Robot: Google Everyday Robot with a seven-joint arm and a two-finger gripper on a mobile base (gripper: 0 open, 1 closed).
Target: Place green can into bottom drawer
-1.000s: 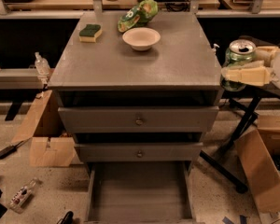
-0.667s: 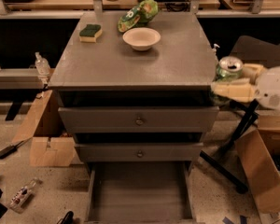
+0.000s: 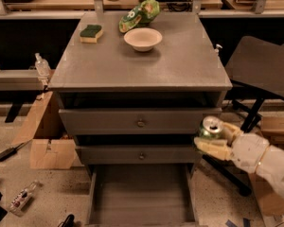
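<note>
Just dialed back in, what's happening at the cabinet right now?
The gripper holds the green can at the right front corner of the cabinet, beside the closed drawers. The bottom drawer is pulled open below and to the can's left, with nothing visible in it, so the can is not yet placed. A sponge, snack bag and bowl sit on the cabinet top.
</note>
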